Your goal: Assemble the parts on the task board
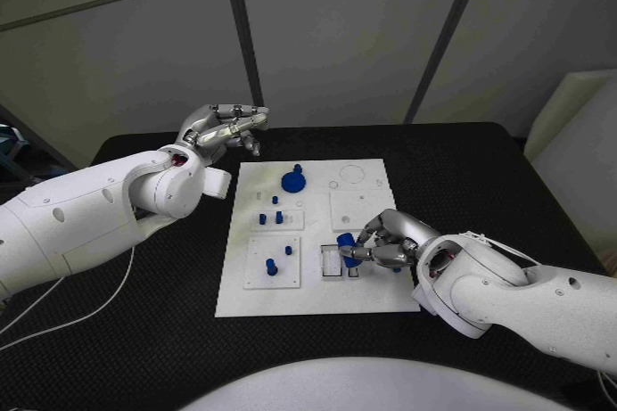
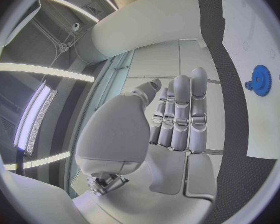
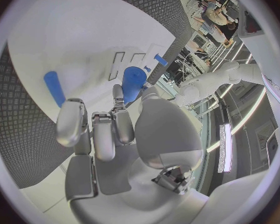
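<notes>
The white task board [image 1: 373, 291] lies in the middle of the black table. On it are a blue gear [image 1: 293, 178] [image 2: 260, 79] and several small blue pegs [image 1: 271, 267] standing in white blocks. My right hand [image 1: 390, 240] [image 3: 115, 129] is held well above the board's right side and pinches a blue cylinder [image 1: 346, 245] [image 3: 134, 78] between thumb and a finger, beside a slotted white block [image 1: 332, 262]. Another blue peg [image 3: 53, 87] lies on the board near that hand. My left hand [image 1: 226, 126] [image 2: 177, 117] is raised past the board's far left corner, its fingers stretched out and holding nothing.
A pale cable [image 1: 78, 313] trails over the table on the left. A white panel [image 1: 572, 117] stands beyond the table's right edge. Grey wall panels rise behind the table's far edge.
</notes>
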Action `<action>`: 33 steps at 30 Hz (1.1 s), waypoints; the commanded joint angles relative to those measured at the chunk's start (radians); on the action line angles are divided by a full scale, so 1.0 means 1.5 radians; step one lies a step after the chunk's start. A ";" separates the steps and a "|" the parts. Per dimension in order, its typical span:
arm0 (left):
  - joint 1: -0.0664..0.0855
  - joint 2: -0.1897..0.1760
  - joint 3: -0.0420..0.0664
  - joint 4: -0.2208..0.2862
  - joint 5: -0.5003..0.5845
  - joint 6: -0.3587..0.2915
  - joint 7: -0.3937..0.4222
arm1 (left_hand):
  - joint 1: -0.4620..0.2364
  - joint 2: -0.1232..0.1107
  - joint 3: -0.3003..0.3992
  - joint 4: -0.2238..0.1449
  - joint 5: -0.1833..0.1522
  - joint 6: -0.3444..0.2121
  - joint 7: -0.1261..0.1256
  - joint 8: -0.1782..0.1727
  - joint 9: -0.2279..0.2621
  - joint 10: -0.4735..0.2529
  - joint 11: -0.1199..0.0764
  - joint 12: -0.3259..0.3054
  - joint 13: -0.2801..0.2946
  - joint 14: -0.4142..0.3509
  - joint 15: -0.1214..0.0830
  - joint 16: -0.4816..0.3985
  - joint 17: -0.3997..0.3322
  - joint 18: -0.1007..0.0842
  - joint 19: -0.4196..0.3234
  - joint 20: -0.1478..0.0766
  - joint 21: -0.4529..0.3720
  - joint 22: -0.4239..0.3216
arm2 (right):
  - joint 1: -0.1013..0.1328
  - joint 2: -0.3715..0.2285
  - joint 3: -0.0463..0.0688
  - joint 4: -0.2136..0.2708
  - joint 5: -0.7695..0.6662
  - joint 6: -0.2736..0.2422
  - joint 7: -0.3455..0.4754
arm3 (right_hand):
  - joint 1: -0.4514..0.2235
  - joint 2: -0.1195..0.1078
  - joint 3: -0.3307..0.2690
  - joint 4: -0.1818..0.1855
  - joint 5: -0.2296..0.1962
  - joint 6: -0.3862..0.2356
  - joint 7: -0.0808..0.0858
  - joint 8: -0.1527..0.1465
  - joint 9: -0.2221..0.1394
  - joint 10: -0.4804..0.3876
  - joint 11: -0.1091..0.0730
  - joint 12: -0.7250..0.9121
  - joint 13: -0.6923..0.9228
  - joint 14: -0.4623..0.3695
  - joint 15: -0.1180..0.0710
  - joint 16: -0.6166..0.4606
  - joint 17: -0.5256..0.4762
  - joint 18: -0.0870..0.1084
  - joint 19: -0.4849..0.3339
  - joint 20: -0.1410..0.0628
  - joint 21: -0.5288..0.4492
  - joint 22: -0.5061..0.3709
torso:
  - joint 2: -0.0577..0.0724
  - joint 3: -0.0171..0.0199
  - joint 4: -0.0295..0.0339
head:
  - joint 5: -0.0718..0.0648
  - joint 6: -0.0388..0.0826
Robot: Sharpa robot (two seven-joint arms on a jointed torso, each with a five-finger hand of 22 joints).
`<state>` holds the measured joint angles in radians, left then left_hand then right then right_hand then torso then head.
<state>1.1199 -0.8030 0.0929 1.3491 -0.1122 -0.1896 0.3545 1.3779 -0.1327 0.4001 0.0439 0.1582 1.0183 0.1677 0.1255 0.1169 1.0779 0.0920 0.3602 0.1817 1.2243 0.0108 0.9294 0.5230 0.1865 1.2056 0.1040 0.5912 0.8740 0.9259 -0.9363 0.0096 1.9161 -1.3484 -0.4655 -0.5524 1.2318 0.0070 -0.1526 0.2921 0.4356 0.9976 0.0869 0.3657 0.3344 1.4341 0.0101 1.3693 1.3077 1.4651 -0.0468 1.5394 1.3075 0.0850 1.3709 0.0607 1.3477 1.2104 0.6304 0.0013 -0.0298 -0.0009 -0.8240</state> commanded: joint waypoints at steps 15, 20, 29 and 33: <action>0.001 -0.001 0.000 0.004 0.002 0.011 0.000 | -0.004 0.001 -0.006 0.002 -0.002 -0.003 0.003 0.001 -0.001 -0.006 0.002 0.004 0.001 -0.005 0.002 0.005 -0.002 -0.003 -0.001 0.004 -0.005 -0.003 | 0.001 0.043 0.001 -0.025 0.000 0.063 -0.021 | -0.014 0.004 -0.011 -0.001 -0.007 0.008 -0.006 0.005 0.008 0.001 -0.004 0.000 0.034 0.062 -0.008 0.002 0.136 -0.005 0.001 -0.005 0.003 0.002 | 0.000 0.0004 -0.0011 | 0.007 -0.002; 0.001 -0.002 0.000 0.005 0.002 0.010 0.001 | -0.004 0.001 -0.006 0.002 -0.002 -0.003 0.003 0.001 -0.001 -0.006 0.002 0.004 0.001 -0.005 0.002 0.005 -0.002 -0.003 -0.001 0.004 -0.005 -0.003 | 0.001 0.051 0.001 -0.031 -0.002 0.062 -0.021 | -0.022 0.006 -0.019 0.000 -0.022 0.009 -0.007 0.007 0.012 0.001 -0.005 -0.002 0.034 0.062 -0.009 0.002 0.136 -0.005 0.000 -0.006 0.003 0.001 | 0.000 0.0001 -0.0008 | 0.008 -0.001; 0.001 -0.004 0.000 0.006 0.002 0.010 0.001 | -0.004 0.001 -0.006 0.002 -0.002 -0.003 0.003 0.001 -0.001 -0.006 0.002 0.004 0.001 -0.005 0.002 0.005 -0.002 -0.003 -0.001 0.004 -0.005 -0.003 | 0.001 0.062 0.001 -0.040 -0.014 0.036 -0.018 | -0.109 -0.002 -0.069 0.001 -0.177 -0.005 -0.004 0.007 0.032 -0.027 -0.002 -0.052 -0.005 0.059 -0.008 -0.005 0.124 -0.001 -0.013 -0.005 -0.011 -0.017 | 0.000 0.0000 -0.0011 | 0.009 -0.002; 0.001 -0.004 0.000 0.006 0.002 0.010 0.001 | -0.004 0.002 -0.007 0.003 -0.002 -0.003 0.004 0.001 -0.002 -0.007 0.002 0.004 0.001 -0.006 0.002 0.005 -0.003 -0.003 -0.001 0.004 -0.005 -0.003 | 0.001 0.062 0.001 -0.041 -0.025 0.018 -0.019 | -0.135 -0.014 -0.065 0.002 -0.204 -0.010 -0.002 0.006 0.037 -0.042 -0.001 -0.078 -0.027 0.057 -0.006 -0.010 0.114 0.001 -0.020 -0.003 -0.020 -0.029 | -0.001 0.0006 -0.0017 | 0.011 -0.002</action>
<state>1.1200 -0.8088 0.0927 1.3560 -0.1122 -0.1850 0.3532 1.3779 -0.1327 0.3971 0.0469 0.1582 1.0183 0.1677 0.1255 0.1160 1.0743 0.0957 0.3601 0.1813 1.2207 0.0143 0.9334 0.5199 0.1865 1.2057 0.1040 0.5866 0.8700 0.9262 -0.8438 0.0105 1.8546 -1.3589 -0.3989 -0.5818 1.0363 -0.0155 -0.2518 0.2947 0.1330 0.9889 0.0857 0.3773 0.3901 1.3752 0.0090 1.2552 1.2707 1.4650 -0.0538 1.5291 1.3073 0.0851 1.3491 0.0567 1.3213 1.1686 0.6292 0.0015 -0.0319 0.0141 -0.8264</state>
